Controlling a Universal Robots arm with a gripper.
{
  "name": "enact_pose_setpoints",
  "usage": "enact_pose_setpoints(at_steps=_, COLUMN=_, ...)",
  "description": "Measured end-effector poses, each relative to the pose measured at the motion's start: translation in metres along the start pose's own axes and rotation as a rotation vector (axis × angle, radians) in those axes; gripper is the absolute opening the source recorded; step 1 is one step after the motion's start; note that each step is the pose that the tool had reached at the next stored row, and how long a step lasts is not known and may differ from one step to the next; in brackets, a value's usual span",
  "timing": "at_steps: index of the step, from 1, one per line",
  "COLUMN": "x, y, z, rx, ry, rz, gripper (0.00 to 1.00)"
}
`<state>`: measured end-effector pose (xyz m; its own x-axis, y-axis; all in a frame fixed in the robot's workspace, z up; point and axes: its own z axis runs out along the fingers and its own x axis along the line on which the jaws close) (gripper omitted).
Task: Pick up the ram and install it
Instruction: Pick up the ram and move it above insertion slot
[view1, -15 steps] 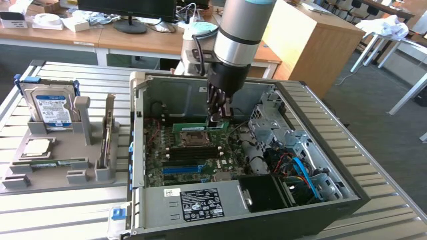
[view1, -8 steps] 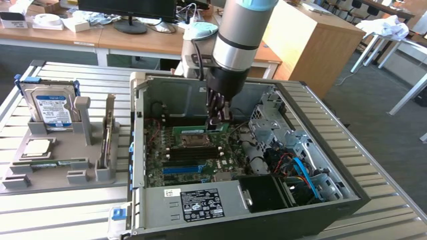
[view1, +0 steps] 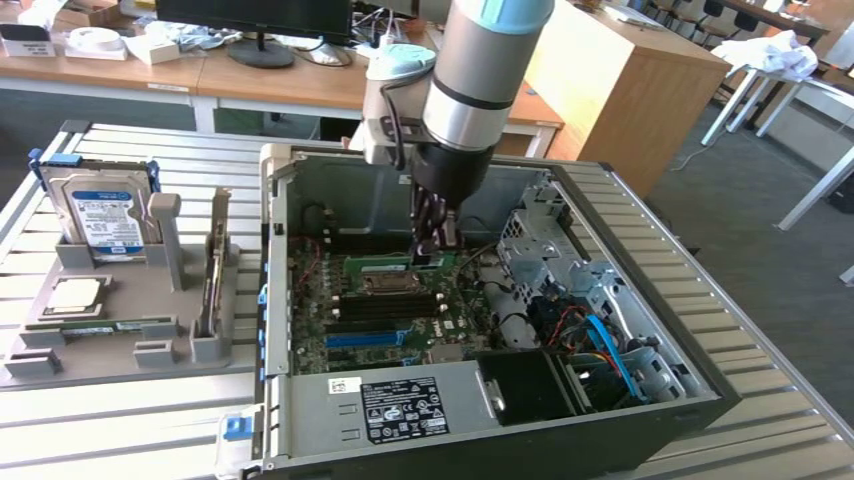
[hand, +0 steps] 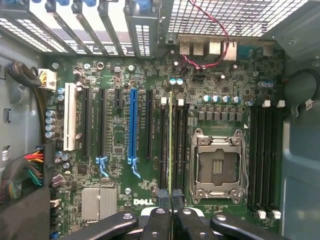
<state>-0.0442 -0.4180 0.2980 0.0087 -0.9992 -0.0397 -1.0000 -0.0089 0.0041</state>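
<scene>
Installing appears under way: the pincer (hand: 170, 212) is clenched on the ram (hand: 170, 145), which hangs edge-on straight below it, just over the black memory slots (hand: 183, 145) beside the processor socket (hand: 218, 165). Seating it likely calls for exact alignment with one slot.

ram (hand: 170, 145) over motherboard (hand: 120, 137) inside case (view1: 350, 190)

From my seat the room looks bright and evenly lit. White light lies on the slatted table (view1: 120, 420), and its metal ribs shine palest on the exterior view's left. Inside the computer case (view1: 400, 410) it is dimmer, with the arm (view1: 474, 70) shading the boards beneath it. On the wrist view I see the rear grille (hand: 235, 17) blown out white. The motherboard (hand: 120, 135) is evenly lit, the ram (hand: 170, 145) shows a pale thin edge, and the gripper (hand: 170, 200) is nearly black.
</scene>
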Motion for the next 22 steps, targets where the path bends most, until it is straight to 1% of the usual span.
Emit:
enact_pose_setpoints(at_steps=3, x=0.0001, y=0.0001, z=0.002, rx=-0.0001, ry=0.0001, rz=0.005, gripper=0.12)
enact_pose_setpoints(at_steps=9, x=0.0001, y=0.0001, z=0.0021, rx=0.0001, ry=0.0001, rz=0.009, gripper=0.12)
enact_pose_setpoints(at_steps=16, x=0.0001, y=0.0001, z=0.0026, rx=0.0013, ry=0.0, rz=0.041, gripper=0.12)
enact_pose_setpoints(at_steps=21, x=0.0001, y=0.0001, z=0.0026, rx=0.0013, ry=-0.0001, rz=0.041, gripper=0.12)
enact_pose_setpoints(at_steps=22, x=0.0001, y=0.0, z=0.0026, rx=-0.0008, ry=-0.0001, rz=0.042, gripper=0.12)
